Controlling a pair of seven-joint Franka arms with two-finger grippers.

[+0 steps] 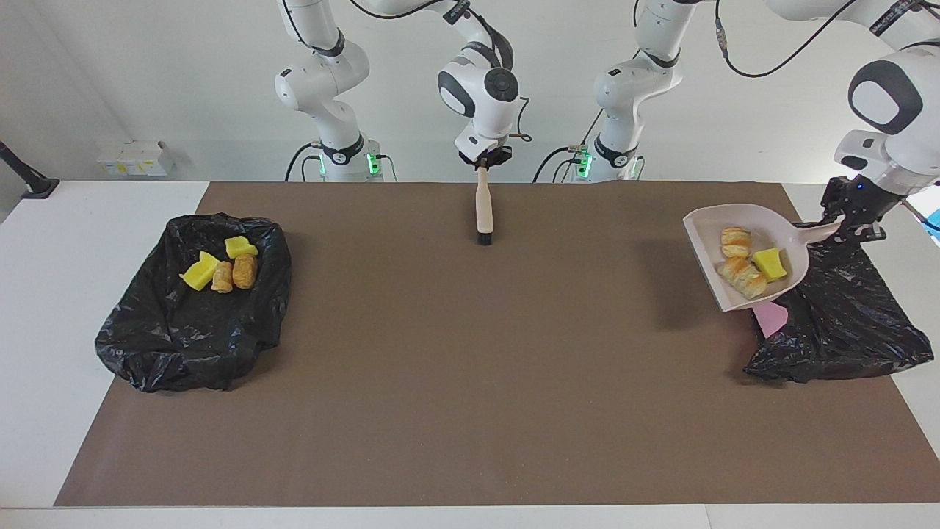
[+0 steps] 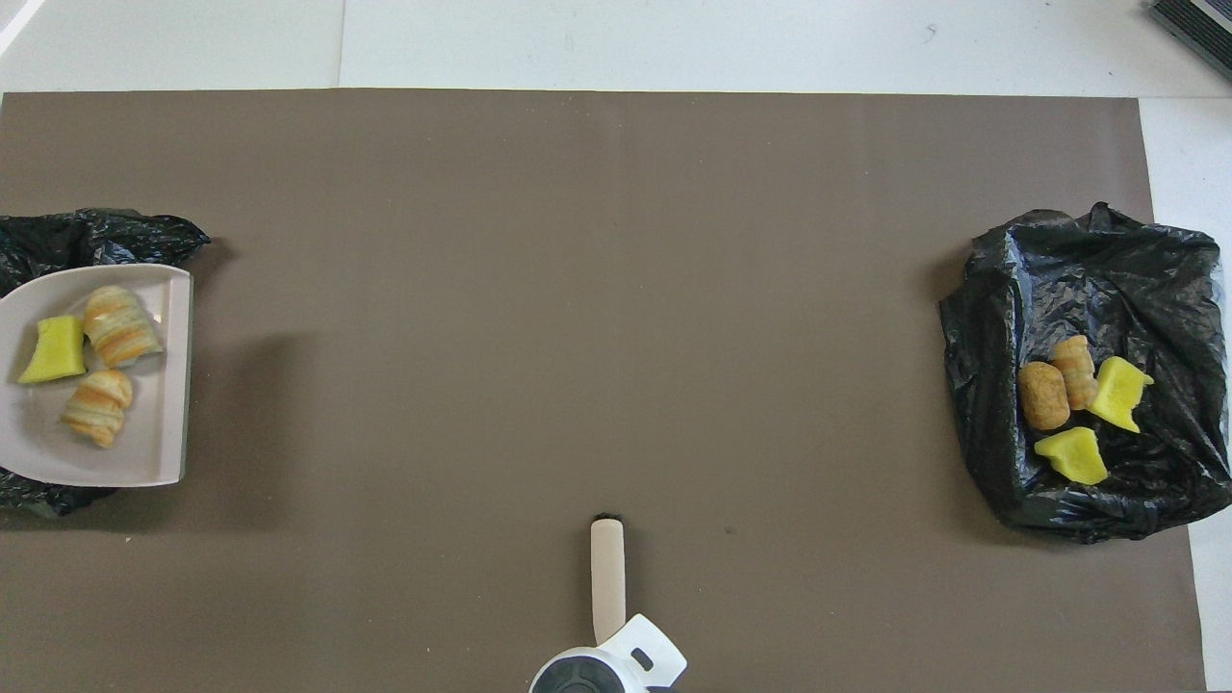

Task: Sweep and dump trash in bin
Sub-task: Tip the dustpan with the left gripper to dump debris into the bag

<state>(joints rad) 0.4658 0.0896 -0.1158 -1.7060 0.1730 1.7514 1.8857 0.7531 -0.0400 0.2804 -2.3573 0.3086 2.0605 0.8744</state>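
The left hand (image 1: 852, 228), at the right edge of the facing frame, is pinching the dustpan (image 1: 705, 239) by its handle, holding it up over the edge of the black bag (image 1: 844, 323) at that frame's right. Three bits of trash (image 1: 745, 264) ride in the pan: two bread pieces and one yellow chunk. Four more pieces (image 1: 220, 266) sit in the other bag (image 1: 191, 323) at the frame's left. The brown mat on the counter (image 1: 455, 367) looks swept, no loose bits. Up at top centre, the right hand (image 1: 482, 163) is pressed tight on the brush (image 1: 482, 209), which hangs bristles down, waiting. So sweeping looks done; what's left is tipping this load into the bag.
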